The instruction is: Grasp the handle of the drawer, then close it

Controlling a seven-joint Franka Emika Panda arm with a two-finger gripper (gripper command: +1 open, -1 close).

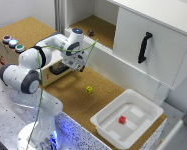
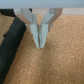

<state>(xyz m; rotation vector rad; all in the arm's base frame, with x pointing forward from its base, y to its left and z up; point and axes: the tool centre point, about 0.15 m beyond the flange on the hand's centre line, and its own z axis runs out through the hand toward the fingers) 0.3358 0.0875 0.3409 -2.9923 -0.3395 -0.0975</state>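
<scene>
The drawer (image 1: 49,75) is a light plywood piece sticking out of the wooden box (image 1: 3,57), which has coloured round buttons (image 1: 13,43) on top. A dark shape on the drawer's front looks like the black handle (image 1: 58,70), partly hidden by the arm. My gripper (image 1: 79,68) hangs just to the exterior view's right of it, above the cork surface. In the wrist view my gripper (image 2: 40,44) has its fingers pressed together with nothing between them. The black bar (image 2: 10,45) lies beside the fingers, not between them.
A small yellow cube (image 1: 89,89) lies on the cork surface (image 1: 68,95). A white tray (image 1: 143,125) holding a red cube (image 1: 122,120) stands at the front right. A white cabinet door with an upright black handle (image 1: 144,47) is at the back right, and a small dark object (image 1: 91,33) sits behind the arm.
</scene>
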